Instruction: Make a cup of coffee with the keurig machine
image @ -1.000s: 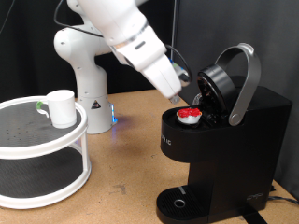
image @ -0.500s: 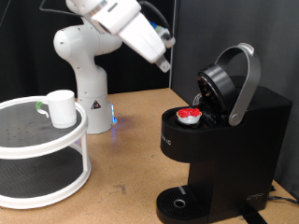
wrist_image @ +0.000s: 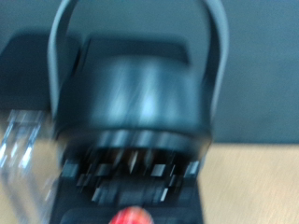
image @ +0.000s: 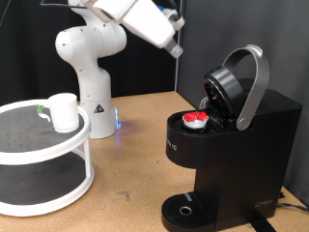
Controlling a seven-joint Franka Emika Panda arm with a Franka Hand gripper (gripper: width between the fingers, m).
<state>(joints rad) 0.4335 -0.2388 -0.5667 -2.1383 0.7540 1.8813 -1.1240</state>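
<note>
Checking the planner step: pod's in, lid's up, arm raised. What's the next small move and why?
Probably bring the gripper back down to the grey handle to close the lid. The pod already sits in the keurig machine, whose brew head is tilted open. The gripper hangs above it, holding nothing visible. The cup is on the white rack, away from the drip tray.

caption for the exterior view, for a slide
Gripper raised above the open keurig machine, pod loaded; cup on the rack.
</note>
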